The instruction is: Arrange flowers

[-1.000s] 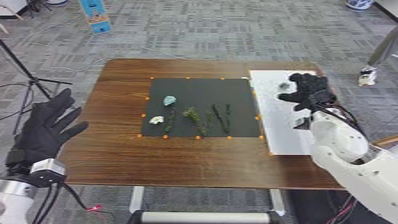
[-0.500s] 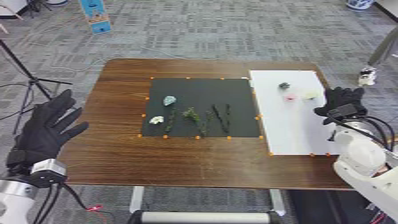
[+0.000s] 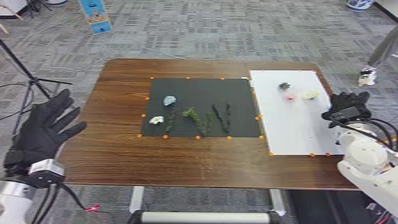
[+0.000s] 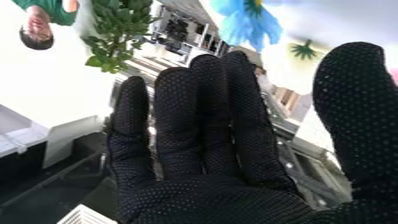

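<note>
Right wrist view — fingers (image 4: 176, 125) straight.

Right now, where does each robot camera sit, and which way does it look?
Head view: on the robot's head, looking forward and down at the brown table; the left hand and right hand show, with white arms.
Right wrist view: on the right wrist, looking along that hand's black fingers toward a blue flower and green leaves.
Both share the right hand.

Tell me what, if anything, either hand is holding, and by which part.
Nothing is held: the left hand is open with nothing in it, and the right hand has straight fingers gripping no flower or stem.
</note>
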Robot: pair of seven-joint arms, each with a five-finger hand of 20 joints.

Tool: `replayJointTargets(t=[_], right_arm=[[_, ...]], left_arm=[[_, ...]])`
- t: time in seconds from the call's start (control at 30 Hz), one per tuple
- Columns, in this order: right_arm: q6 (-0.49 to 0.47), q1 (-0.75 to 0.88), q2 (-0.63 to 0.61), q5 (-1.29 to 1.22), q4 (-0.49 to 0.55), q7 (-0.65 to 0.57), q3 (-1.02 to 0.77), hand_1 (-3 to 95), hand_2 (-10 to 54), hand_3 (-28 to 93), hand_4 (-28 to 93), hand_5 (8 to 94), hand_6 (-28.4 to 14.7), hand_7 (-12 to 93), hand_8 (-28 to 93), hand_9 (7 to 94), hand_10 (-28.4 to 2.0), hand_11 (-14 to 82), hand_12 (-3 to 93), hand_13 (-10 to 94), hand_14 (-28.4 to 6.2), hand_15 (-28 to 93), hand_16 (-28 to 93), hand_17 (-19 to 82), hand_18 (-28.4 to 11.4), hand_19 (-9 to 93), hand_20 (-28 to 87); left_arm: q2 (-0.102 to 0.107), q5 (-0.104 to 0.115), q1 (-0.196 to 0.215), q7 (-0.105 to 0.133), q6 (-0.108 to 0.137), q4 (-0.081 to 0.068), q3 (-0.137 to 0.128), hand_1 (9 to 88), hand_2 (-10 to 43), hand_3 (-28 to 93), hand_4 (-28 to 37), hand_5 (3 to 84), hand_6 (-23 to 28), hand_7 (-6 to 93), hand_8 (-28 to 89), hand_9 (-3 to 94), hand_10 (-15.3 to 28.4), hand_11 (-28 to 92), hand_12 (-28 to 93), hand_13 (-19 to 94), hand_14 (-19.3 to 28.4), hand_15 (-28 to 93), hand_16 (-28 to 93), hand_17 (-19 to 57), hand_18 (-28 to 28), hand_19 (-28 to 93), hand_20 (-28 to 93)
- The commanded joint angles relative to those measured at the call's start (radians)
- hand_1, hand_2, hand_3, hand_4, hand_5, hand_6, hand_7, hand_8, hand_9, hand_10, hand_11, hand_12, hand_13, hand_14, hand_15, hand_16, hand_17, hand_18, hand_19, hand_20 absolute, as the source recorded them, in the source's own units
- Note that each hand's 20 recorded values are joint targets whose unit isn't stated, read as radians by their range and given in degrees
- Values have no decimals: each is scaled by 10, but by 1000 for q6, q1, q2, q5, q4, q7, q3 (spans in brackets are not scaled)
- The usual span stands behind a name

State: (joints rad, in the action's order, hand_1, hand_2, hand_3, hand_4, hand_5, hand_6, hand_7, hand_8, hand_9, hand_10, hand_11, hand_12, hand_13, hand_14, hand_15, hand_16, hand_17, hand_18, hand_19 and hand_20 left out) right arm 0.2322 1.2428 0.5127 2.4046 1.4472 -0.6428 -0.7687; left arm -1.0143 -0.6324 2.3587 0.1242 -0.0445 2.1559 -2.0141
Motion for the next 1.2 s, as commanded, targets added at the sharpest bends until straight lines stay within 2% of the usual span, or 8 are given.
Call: replayJointTargets(t=[0.03, 0.17, 0.27, 0.43, 0.83, 0.93, 1.07, 1.2], right_arm=[[7, -67, 4, 32, -48, -3, 51, 303, -95, 833, -283, 528, 3, 346, -154, 476, -122, 506, 385, 438, -120, 757, 363, 190, -188, 695, 483], [13, -90, 4, 38, -67, -9, 80, 328, -95, 838, -282, 572, 19, 382, -161, 516, -114, 513, 382, 472, -112, 755, 364, 199, -184, 699, 484], [19, -94, 5, 33, -75, -8, 86, 350, -95, 814, -283, 576, 22, 410, -52, 533, -111, 517, 383, 491, -107, 752, 371, 205, -184, 704, 486], [15, -105, 9, 33, -86, -1, 98, 372, -95, 793, -283, 584, 23, 429, 5, 551, -103, 506, 405, 505, -102, 751, 377, 210, -182, 705, 486], [27, -123, 30, 12, -104, 35, 125, 395, -95, 775, -283, 585, 24, 441, 9, 554, -99, 486, 428, 509, -98, 749, 379, 212, -180, 702, 485], [43, -126, 34, 31, -116, 35, 133, 418, -95, 763, -283, 588, 24, 460, 1, 570, -92, 452, 458, 519, -93, 749, 373, 216, -178, 702, 482], [92, -139, 32, 46, -131, 22, 160, 455, -95, 776, -282, 607, 31, 480, -3, 631, -79, 339, 560, 542, -86, 743, 389, 232, -175, 711, 484], [117, -140, 25, 57, -132, 24, 167, 493, -95, 789, -282, 649, 40, 506, 10, 674, -79, 345, 583, 564, -74, 717, 467, 249, -177, 727, 489]], left_arm=[[3, -3, 4, 9, 12, 10, -13, 348, -80, 418, -283, 220, 17, 149, -87, 161, 83, 88, 188, 125, 129, 84, 46, -127, 219, 370, 54], [2, -3, 4, 10, 11, 11, -14, 347, -80, 420, -283, 220, 17, 149, -87, 161, 82, 89, 189, 125, 129, 83, 46, -127, 219, 369, 55], [1, -2, 8, 11, 10, 12, -18, 343, -81, 427, -283, 220, 17, 149, -87, 162, 82, 89, 188, 125, 129, 82, 46, -127, 219, 369, 55], [3, -3, 8, 12, 12, 12, -20, 345, -79, 421, -283, 220, 17, 148, -87, 162, 82, 88, 187, 125, 130, 82, 46, -127, 218, 370, 55], [2, -1, 14, 12, 12, 16, -23, 344, -77, 420, -283, 221, 17, 147, -85, 162, 82, 88, 187, 126, 130, 84, 46, -127, 217, 368, 56], [3, 0, 16, 12, 11, 16, -23, 343, -77, 422, -283, 221, 17, 148, -86, 162, 82, 89, 187, 126, 130, 84, 46, -127, 217, 368, 56], [3, -2, 16, 11, 9, 16, -27, 345, -76, 418, -283, 222, 18, 147, -86, 162, 82, 89, 186, 126, 131, 85, 46, -127, 217, 369, 57], [2, -2, 23, 14, 7, 18, -32, 343, -76, 424, -283, 221, 17, 147, -86, 162, 82, 89, 186, 125, 131, 85, 45, -127, 216, 369, 56]])
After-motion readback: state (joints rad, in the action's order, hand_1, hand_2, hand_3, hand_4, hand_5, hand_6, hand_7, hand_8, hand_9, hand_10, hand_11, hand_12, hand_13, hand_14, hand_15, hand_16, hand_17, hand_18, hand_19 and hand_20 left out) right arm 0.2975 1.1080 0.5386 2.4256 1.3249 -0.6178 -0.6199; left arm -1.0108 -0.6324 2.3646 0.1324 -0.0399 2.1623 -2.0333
